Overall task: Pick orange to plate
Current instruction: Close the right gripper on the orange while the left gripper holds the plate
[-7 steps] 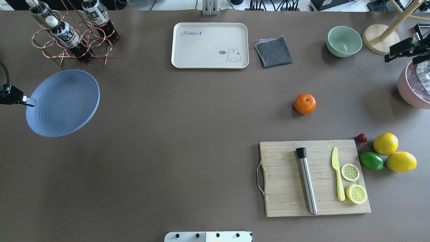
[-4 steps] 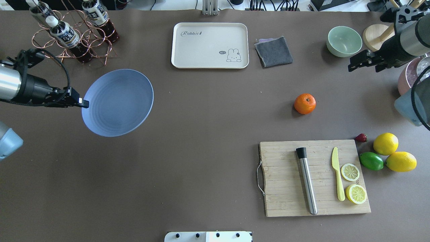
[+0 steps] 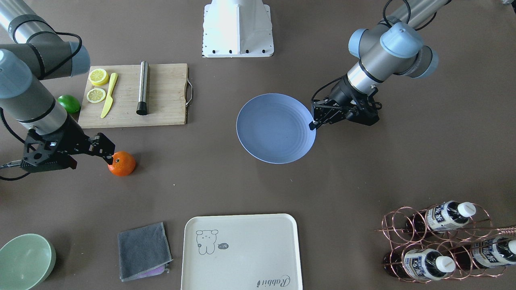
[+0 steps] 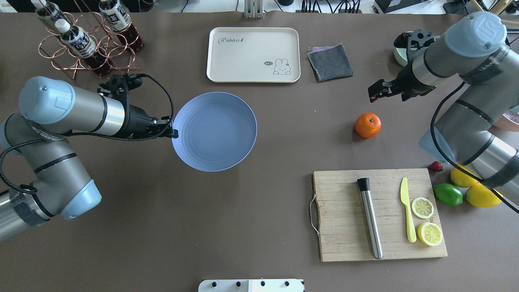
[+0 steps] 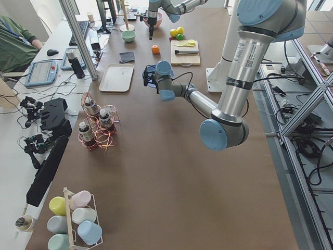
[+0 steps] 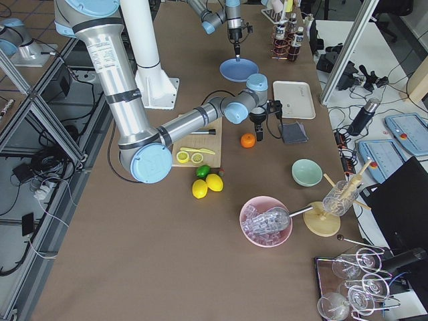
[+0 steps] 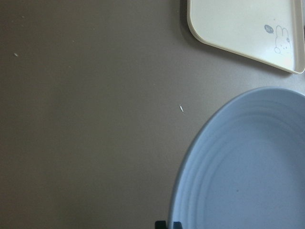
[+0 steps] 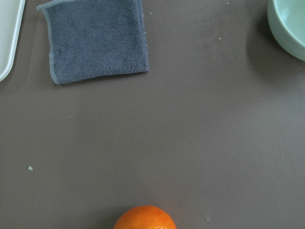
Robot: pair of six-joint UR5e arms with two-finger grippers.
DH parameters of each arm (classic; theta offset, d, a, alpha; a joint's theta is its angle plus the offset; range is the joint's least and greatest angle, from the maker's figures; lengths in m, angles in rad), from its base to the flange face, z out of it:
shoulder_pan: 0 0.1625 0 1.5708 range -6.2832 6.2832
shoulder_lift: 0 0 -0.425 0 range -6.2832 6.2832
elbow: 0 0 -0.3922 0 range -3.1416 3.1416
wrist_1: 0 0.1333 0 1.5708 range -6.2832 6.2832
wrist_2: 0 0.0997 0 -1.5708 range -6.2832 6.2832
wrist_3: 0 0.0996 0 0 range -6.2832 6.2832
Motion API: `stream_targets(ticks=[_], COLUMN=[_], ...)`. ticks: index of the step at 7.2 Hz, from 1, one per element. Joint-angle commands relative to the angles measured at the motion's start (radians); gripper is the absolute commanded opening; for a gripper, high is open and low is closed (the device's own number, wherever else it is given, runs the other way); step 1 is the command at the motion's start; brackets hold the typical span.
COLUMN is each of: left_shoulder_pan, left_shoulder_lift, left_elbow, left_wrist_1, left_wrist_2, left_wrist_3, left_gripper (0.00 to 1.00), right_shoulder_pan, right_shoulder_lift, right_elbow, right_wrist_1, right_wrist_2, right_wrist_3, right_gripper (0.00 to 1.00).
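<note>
The orange (image 4: 368, 125) rests on the brown table, right of centre, and also peeks into the bottom of the right wrist view (image 8: 145, 219). My right gripper (image 4: 375, 91) hovers just beyond it, open and holding nothing; from the front its fingers (image 3: 105, 151) hang close over the orange (image 3: 121, 163). My left gripper (image 4: 172, 132) is shut on the left rim of the periwinkle-blue plate (image 4: 214, 132), near the table's middle. The plate (image 7: 248, 171) fills the lower right of the left wrist view.
A cream tray (image 4: 253, 54) and a grey cloth (image 4: 330, 61) lie at the back. A wooden board (image 4: 340, 211) with muddler, knife and lemon slices lies near the orange. Lemons and a lime (image 4: 448, 194) sit right. A bottle rack (image 4: 87, 40) stands back left, a green bowl (image 3: 24, 262) back right.
My left arm has carried the plate from the table's left edge to near the middle. The right arm has swung in from the right edge to just beyond the orange.
</note>
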Motion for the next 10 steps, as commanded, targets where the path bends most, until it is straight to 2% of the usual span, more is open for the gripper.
stream_targets(ticks=[1, 4, 7, 8, 9, 10], left_shoulder_pan=[0.039, 0.204, 0.218, 0.218, 0.218, 0.218], left_shoulder_lift=[-0.073, -0.128, -0.13, -0.13, -0.13, -0.13], left_elbow=[-0.008, 0.005, 0.051, 0.05, 0.048, 0.045], left_wrist_1=[0.111, 0.221, 0.22, 0.217, 0.216, 0.216], left_wrist_2=[0.065, 0.258, 0.289, 0.287, 0.289, 0.289], left_wrist_3=[-0.001, 0.003, 0.012, 0.01, 0.012, 0.012], left_gripper=[0.0, 0.0, 0.0, 0.07, 0.97, 0.98], right_shoulder_pan=[-0.054, -0.066, -0.074, -0.087, -0.095, -0.107], right_shoulder_lift=[0.046, 0.043, 0.029, 0.029, 0.028, 0.028], right_elbow=[-0.076, -0.087, -0.087, -0.087, -0.089, -0.09], right_wrist_1=[0.004, 0.004, 0.006, 0.006, 0.006, 0.006], right_wrist_2=[-0.04, -0.04, -0.033, -0.033, -0.033, -0.036], right_wrist_3=[0.028, 0.028, 0.05, 0.07, 0.073, 0.093], right_gripper=[1.0, 1.0, 1.0, 1.0, 1.0, 1.0])
